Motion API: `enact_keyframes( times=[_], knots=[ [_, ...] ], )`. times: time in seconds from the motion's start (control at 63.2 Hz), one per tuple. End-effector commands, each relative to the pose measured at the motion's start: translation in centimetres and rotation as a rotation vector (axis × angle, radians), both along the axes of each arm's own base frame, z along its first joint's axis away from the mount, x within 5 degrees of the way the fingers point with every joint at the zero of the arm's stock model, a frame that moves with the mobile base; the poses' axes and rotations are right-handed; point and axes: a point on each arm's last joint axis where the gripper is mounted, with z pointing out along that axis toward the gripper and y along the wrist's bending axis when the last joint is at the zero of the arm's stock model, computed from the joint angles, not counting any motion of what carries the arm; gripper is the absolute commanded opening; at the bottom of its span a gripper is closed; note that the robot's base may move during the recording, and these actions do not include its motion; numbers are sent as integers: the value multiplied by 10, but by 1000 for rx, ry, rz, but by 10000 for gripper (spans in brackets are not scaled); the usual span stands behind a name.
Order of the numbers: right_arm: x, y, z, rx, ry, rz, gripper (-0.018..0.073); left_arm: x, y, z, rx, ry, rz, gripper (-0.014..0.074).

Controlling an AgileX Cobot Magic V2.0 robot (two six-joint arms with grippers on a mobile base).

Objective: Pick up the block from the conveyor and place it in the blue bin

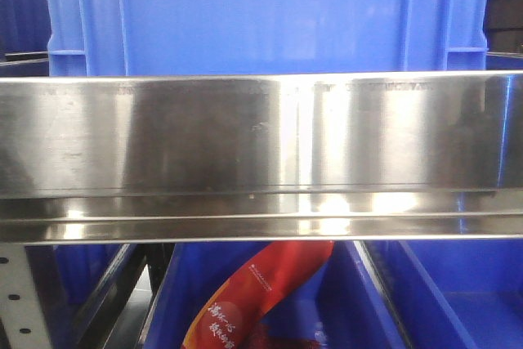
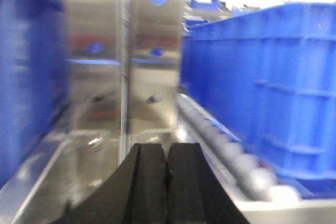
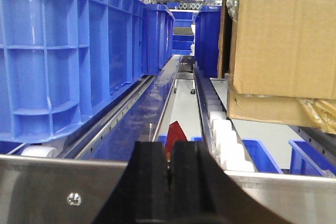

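Setting: warehouse conveyor line with steel rails, roller tracks and stacked blue crates; the left wrist view is blurred.
Left gripper (image 2: 167, 174): black pads pressed together with only a seam between them, nothing held.
Ahead of left fingers: a steel upright panel (image 2: 126, 61), with a roller track (image 2: 231, 156) just to the right of the pads and a blue crate (image 2: 273, 87) riding on it.
Right gripper (image 3: 169, 174): pads likewise pressed together, gripping nothing that shows.
Just beyond right fingertips: a red pointed item (image 3: 175, 134) peeks over the pads; it lies lower and further off, and whether it is a wrapper or something else I cannot tell.
Either side of right fingers: large blue crate (image 3: 68, 51) to the left, cardboard box (image 3: 283, 35) on rollers to the right.
Front view: a steel rail (image 1: 261, 153) fills the middle, a blue bin (image 1: 441, 300) lies below it, and a red printed packet (image 1: 261, 292) sits in that bin.
Block: not visible in any view, neither on the conveyor nor in a bin.
Progress: undetermined. Empty closed fingers and no block in sight fit either a wait for the block to arrive or a drop already made into a bin whose floor is hidden.
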Motion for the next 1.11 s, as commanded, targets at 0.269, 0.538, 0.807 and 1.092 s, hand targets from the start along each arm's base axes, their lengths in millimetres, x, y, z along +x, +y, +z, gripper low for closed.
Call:
enact_keyframes(
  times=[0.269, 0.538, 0.807, 1.092],
  knots=[
    [-1, 0, 3, -5, -33, 1, -162, -2, 4, -5, -29, -28, 65, -111],
    [-1, 0, 3, -5, -33, 1, -162, -2, 4, -5, -29, -23, 66, -111],
    [-1, 0, 3, -5, -33, 1, -162, -2, 4, -5, -29, -23, 66, -111],
    [-1, 0, 3, -5, -33, 1, -162, -2, 4, -5, -29, -23, 66, -111]
  ],
)
